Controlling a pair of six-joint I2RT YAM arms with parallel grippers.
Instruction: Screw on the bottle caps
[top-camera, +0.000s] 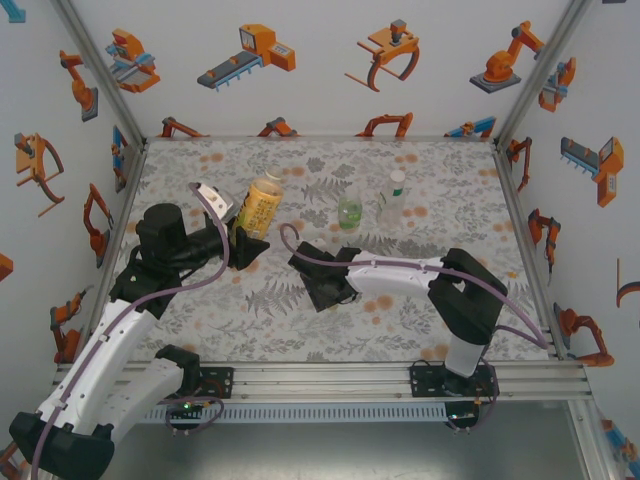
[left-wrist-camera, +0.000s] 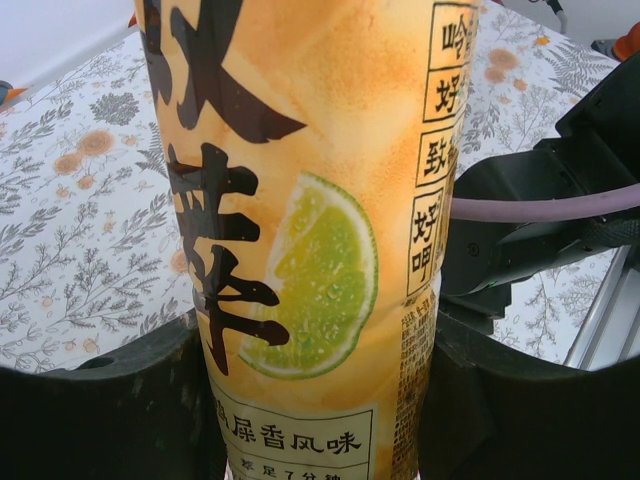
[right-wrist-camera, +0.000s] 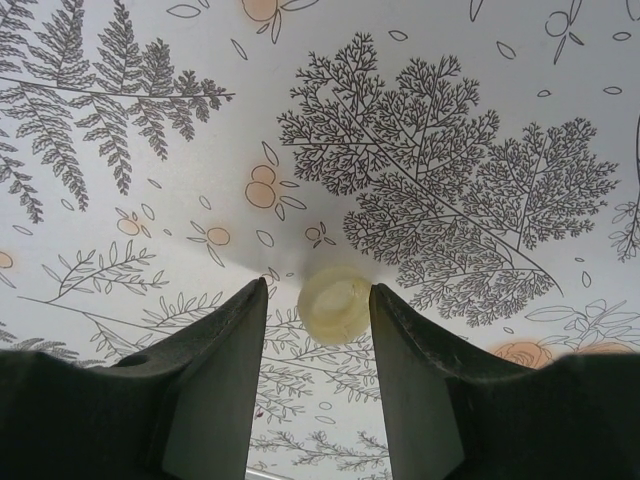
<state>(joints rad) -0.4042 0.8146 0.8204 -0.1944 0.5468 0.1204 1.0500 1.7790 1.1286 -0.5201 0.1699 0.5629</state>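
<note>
I grip amber bottle (top-camera: 262, 205) low in left jaws. Right jaws open, straddling yellow cap (right-wrist-camera: 334, 305) on tabletop (right-wrist-camera: 450, 60). Cap not grabbed yet; I reckon pickup and screwing remain.

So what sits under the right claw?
A small pale yellow round plastic cap lies on the fern-printed table cover, between the parted fingers of the right claw. The cover beneath the black fingers themselves is hidden.

White arms (top-camera: 100, 370), black tools (top-camera: 320, 288), purple cables (top-camera: 400, 262)
</note>
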